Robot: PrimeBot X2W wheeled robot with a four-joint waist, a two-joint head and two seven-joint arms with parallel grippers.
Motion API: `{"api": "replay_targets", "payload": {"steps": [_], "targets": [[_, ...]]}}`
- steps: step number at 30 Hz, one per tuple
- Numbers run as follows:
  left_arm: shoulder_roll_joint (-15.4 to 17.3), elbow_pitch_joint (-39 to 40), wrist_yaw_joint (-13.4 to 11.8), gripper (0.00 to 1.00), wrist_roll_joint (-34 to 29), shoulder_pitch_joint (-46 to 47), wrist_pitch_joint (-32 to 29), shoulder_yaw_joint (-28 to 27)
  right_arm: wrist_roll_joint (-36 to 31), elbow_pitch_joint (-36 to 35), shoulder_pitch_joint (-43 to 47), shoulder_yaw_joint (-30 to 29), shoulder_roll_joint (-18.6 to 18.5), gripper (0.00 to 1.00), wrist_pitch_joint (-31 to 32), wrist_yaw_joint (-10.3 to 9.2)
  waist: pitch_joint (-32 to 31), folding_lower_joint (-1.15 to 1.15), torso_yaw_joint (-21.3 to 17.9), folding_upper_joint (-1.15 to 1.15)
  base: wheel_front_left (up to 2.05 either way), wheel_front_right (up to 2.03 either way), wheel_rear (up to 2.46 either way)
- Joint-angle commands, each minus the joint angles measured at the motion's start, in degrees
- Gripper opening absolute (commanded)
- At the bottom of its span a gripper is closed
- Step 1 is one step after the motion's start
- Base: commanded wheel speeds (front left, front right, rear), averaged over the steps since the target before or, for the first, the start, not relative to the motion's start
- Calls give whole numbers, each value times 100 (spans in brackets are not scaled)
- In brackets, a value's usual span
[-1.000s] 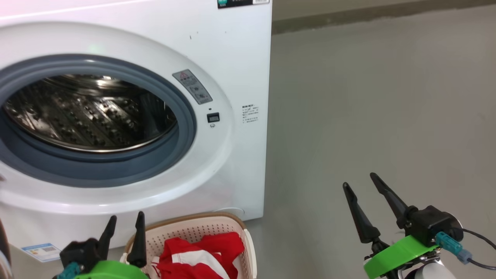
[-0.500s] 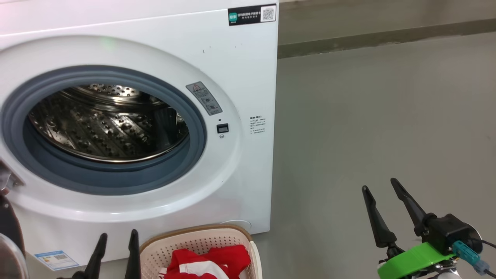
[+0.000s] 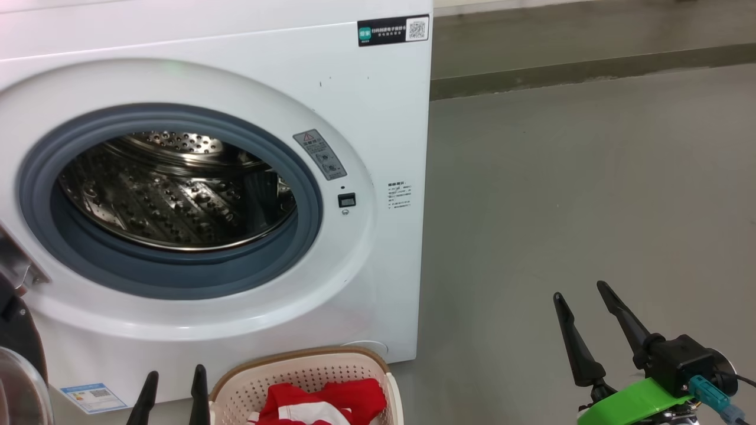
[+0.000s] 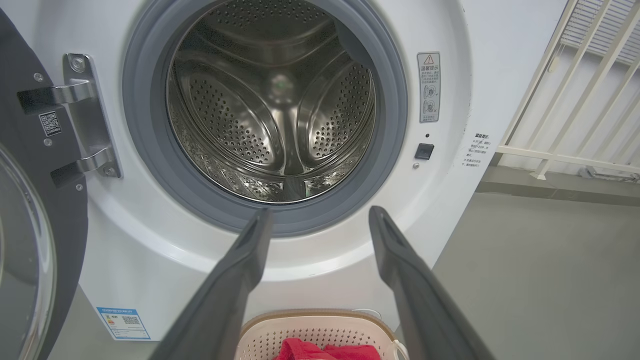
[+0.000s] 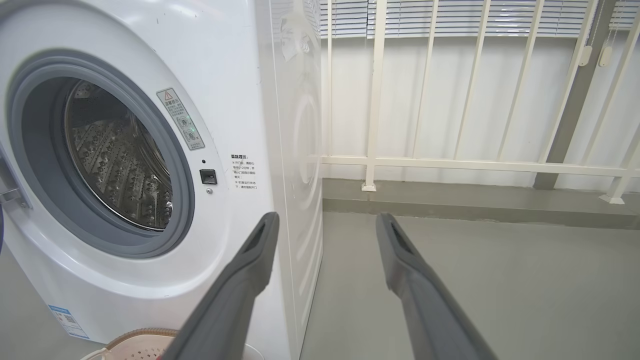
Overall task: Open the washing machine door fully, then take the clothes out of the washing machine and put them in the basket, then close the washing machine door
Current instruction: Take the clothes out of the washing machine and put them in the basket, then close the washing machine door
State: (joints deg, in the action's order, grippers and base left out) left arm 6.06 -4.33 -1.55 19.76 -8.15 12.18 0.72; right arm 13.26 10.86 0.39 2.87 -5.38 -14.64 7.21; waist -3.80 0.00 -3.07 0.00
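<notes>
Drum (image 4: 275,115) looks empty; clothes (image 3: 322,401) in basket (image 3: 295,369) on floor (image 3: 561,177) by washing machine (image 3: 378,118) front edge. Door (image 4: 62,215) swung wide at machine's left side. Prob. stiff, heavyish, glass (image 4: 20,270) slick: push black rim (image 4: 69,260), far from hinges (image 4: 82,92). Left gripper (image 4: 320,212) & right gripper (image 3: 580,290) both spread, holding nothing.

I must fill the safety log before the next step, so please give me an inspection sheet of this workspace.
Surface: smooth grey floor.
Job's things: washing machine door swung open at the left; washing machine, its drum bare steel where seen; red and white clothes lie in the basket before the machine.
Clutter: nothing seen.
Grippers: left gripper open, holding nothing, near the basket, pointing at the drum; right gripper open, holding nothing, over the floor right of the machine.
Cables: black cable with teal plug at the right wrist.
Surroundings: white railing and blinds beyond the machine.
</notes>
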Motion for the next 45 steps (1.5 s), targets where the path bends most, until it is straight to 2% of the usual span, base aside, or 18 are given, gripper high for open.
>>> {"api": "replay_targets", "payload": {"steps": [1,9,16,25,36,45], "targets": [[86,172,-42,100,9,121,7,-184,-37,-139,-103,147,-80,100,-36,28,-9,0,-6,0,0,0,0],[79,231,-104,100,96,112,46,-253,-13,-134,-67,180,-130,100,-36,28,-18,0,-45,0,0,0,0],[155,344,-50,100,16,79,134,-223,-14,-112,-63,180,-116,100,-36,28,-20,0,-77,0,0,0,0],[201,415,-188,100,-103,74,133,-207,-7,-100,-61,169,-88,100,-36,28,-1,0,-81,0,-9,9,0],[247,344,-167,100,-20,230,160,-133,51,-57,-143,191,-64,100,-36,28,76,0,-16,0,-169,169,0],[304,341,-171,100,-30,223,181,-130,58,-56,-136,168,-45,100,-36,28,93,0,-1,0,-52,52,0]]}}
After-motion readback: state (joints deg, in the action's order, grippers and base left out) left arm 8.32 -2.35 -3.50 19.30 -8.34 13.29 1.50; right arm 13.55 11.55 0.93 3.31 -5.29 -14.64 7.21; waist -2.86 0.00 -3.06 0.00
